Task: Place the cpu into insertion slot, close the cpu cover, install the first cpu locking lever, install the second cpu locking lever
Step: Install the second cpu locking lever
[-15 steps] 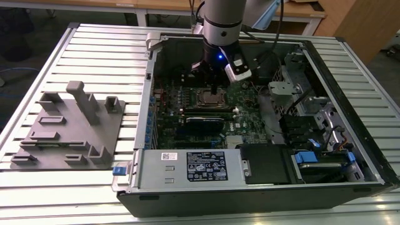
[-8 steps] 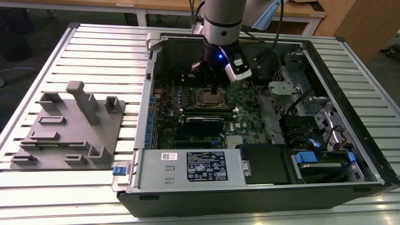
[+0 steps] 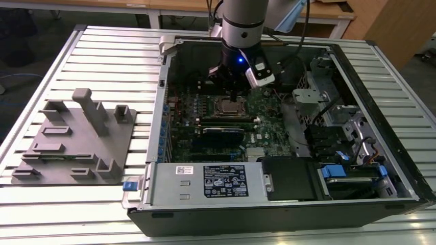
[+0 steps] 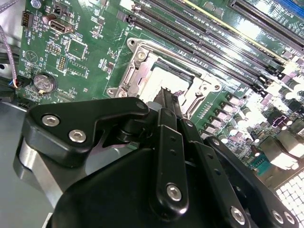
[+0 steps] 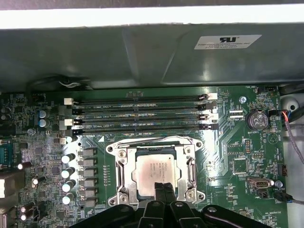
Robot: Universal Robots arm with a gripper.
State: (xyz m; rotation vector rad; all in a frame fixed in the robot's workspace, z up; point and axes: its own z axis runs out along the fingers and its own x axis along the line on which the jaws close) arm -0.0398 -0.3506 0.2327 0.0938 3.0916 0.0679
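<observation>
Black gripper [image 5: 165, 191] hangs with fingers pressed together, gripping nothing, tips just over the near edge of the cpu [image 5: 157, 172]; cpu cover [image 5: 124, 167] lies closed around it.

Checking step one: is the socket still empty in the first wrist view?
No: the silver cpu already sits in the insertion slot, framed by the cpu cover.

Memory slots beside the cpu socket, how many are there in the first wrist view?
4, lying parallel in a stack between the insertion slot and the case wall: first, second, third and fourth, nearest the socket. None looks hidden.
</observation>
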